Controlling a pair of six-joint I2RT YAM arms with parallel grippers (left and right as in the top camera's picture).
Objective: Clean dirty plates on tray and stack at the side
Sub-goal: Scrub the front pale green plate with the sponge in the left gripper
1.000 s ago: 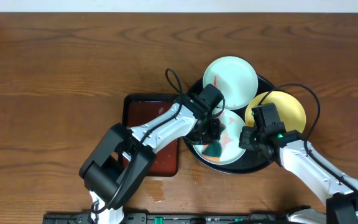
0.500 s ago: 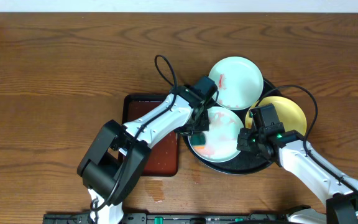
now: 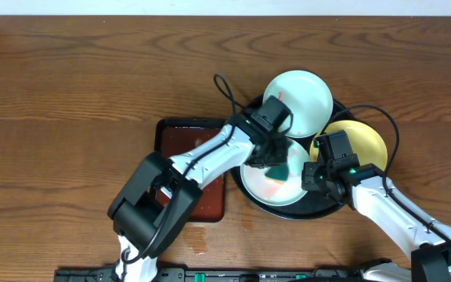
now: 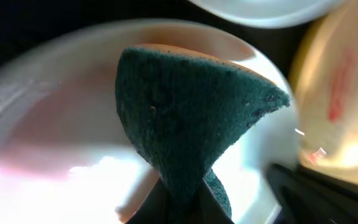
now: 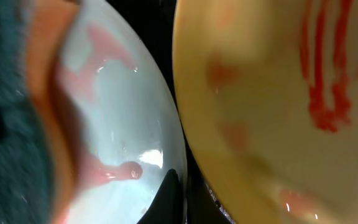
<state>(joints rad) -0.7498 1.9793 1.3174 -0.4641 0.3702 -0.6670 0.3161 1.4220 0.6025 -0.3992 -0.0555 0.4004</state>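
On the glossy black tray (image 3: 284, 212), toward the right of the counter (image 3: 69, 94), the wiping step is under way. The left gripper (image 3: 276, 153) is pinching a green sponge (image 4: 191, 118) between closed jaws and pressing it onto the nearest mint-white plate (image 3: 265, 188), which is showing a thinned pink wash. The right gripper (image 3: 313, 177) is sitting at that plate's right rim, seemingly steadying it; whether its jaws are clamping the rim I cannot tell. By my judgement, the next move is calling for clearing the last pink film, then lifting the plate off to the side. Three plates are lying on the tray: this one, a second mint-white plate (image 3: 302, 106) bearing a small red mark, and a yellow plate (image 5: 260, 93) carrying red streaks. One sponge and one red-brown rectangular tray (image 3: 180, 142) are also showing.
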